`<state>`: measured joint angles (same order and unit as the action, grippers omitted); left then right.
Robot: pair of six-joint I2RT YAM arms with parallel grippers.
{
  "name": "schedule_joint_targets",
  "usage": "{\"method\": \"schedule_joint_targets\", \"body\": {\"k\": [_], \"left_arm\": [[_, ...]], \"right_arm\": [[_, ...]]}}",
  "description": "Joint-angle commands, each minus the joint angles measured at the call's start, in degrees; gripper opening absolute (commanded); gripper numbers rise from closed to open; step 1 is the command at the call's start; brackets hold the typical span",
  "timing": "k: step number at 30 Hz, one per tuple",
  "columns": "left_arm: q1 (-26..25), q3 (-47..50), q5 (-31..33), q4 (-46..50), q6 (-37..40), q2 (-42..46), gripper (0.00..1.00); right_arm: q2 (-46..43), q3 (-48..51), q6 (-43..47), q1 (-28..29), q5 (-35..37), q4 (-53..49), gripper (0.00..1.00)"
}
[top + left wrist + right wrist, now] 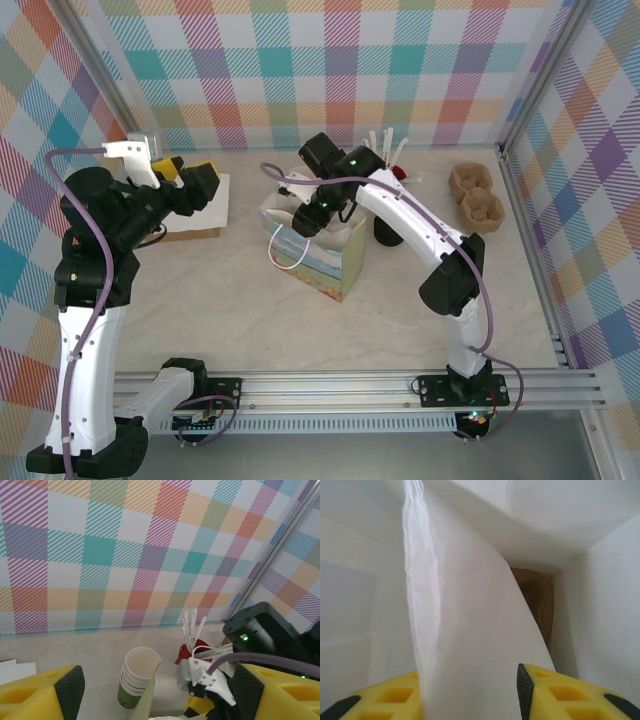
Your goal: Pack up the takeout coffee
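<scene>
**In the paper bag [330,268]: right gripper [470,692] part open, coffee not located**

The right gripper is down inside the paper bag. Its yellow fingers [560,692] are partway apart with nothing clamped. A white paper fold [465,630] stands between them, and there's a brown patch [537,600] at the bag's far end. Cannot tell where the takeout coffee is. A dark round shape [386,236] sits just right of the bag under the right arm, unclear what. The left gripper [160,697] is wide open and empty, above a white box [210,210] at left. Beyond it are a stack of lidless green cups [134,680] and, beside them, a red mug [192,655] of white sticks. Brown cup trays [475,195] are at far right.
</scene>
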<state>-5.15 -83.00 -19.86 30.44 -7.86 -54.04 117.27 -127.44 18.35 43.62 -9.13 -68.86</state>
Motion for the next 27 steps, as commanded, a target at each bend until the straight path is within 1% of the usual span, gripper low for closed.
{"method": "schedule_joint_targets", "body": {"k": [1,3,4,7,10,13,15,19,22,23,27], "left_arm": [[-0.4,1.3,-0.1,-0.8,0.9,0.0,0.80],[-0.4,2.2,0.2,-1.1,0.7,0.1,0.80],[-0.4,2.9,0.5,-1.3,0.6,0.2,0.81],[-0.4,5.4,1.7,-2.4,-0.3,0.6,0.81],[-0.4,8.2,3.1,-3.3,-0.9,1.2,0.81],[-0.4,11.3,7.0,-3.8,-1.9,1.8,0.82],[-0.4,14.2,10.4,-4.5,-2.4,2.4,0.82],[-0.4,20.1,17.8,-6.1,-4.0,3.9,0.84],[-0.3,24.5,22.1,-7.3,-4.8,4.8,0.86],[-0.3,25.9,23.5,-7.8,-5.2,5.2,0.87],[-0.2,31.9,27.4,-10.3,-6.1,5.9,0.89]], "right_arm": [[-5.2,-3.7,-0.9,0.3,2.0,-2.6,0.52],[-6.9,-4.3,-1.4,0.3,3.1,-2.7,0.59],[-8.0,-4.2,-1.7,0.4,3.6,-2.4,0.64],[-11.2,-3.6,-2.6,0.0,4.9,-1.2,0.75],[-14.4,-2.8,-4.3,-0.9,5.8,0.0,0.80],[-18.0,-0.2,-6.2,-2.8,7.0,2.0,0.85],[-21.4,3.5,-7.8,-4.3,8.0,4.7,0.90],[-30.0,15.7,-10.4,-8.0,10.9,13.2,1.00],[-36.2,24.2,-12.3,-11.3,12.6,18.7,1.00],[-38.3,27.4,-14.3,-12.3,13.3,20.7,1.00],[-45.8,39.1,-16.3,-15.5,16.3,27.6,1.00]]}}
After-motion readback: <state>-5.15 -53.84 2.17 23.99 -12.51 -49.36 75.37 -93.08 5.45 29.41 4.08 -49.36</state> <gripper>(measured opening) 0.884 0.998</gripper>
